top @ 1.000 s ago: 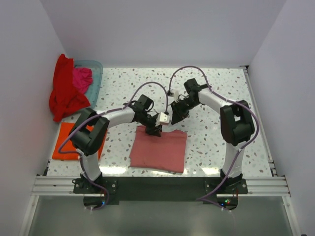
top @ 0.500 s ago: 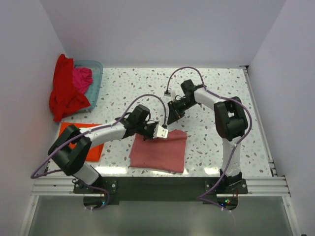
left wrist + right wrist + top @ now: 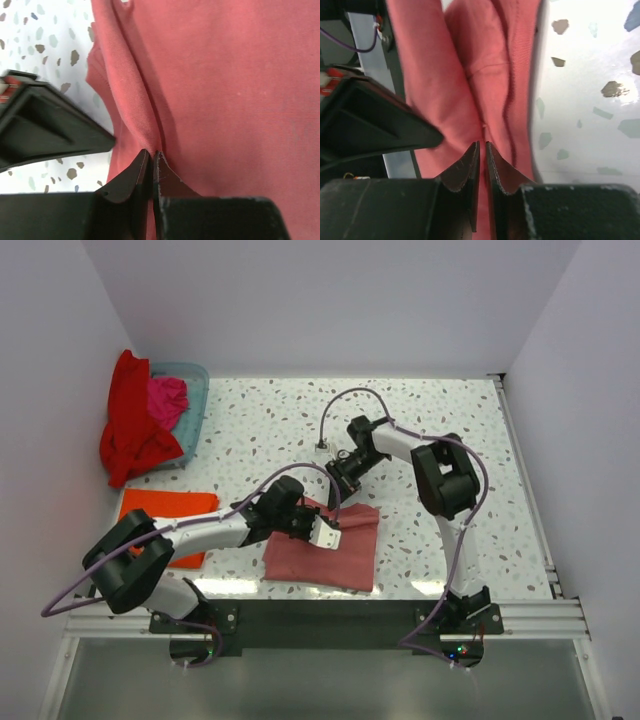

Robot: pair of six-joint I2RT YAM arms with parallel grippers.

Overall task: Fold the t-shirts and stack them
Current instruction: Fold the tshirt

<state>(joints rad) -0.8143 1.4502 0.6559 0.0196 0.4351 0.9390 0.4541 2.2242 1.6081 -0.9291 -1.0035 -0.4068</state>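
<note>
1. White walls close in a speckled desk [image 3: 450,420]. The overhead view takes it in whole, while each wrist view is cropped to a patch of cloth and a strip of desk.
2. From above, the tips of both hands are hard to make out. The left ones sit under that arm's wrist and white camera block, and the right ones merge into dark housing. A blurred black shape fills the left side of both wrist views.
3. The rose-pink t-shirt [image 3: 340,550] lies folded in a rough rectangle at the near middle of the desk, between the two arm bases.
4. The left hand [image 3: 152,154] is closed almost fully. It pinches a raised ridge of the rose-pink t-shirt close to the cloth's edge, with bare desk just beyond.
5. The right hand [image 3: 482,145] shows only a thin slit between its fingers, and a fold of the same shirt runs into it. From above, this hand meets the shirt's far edge.
6. How far either pinched edge is off the desk cannot be told.
7. An orange t-shirt [image 3: 165,505] lies flat at the left, partly covered by the left arm.
8. A red t-shirt [image 3: 128,440] drapes over the pale blue basket [image 3: 197,390] and hides much of it. A magenta t-shirt [image 3: 168,400] is bunched inside.
</note>
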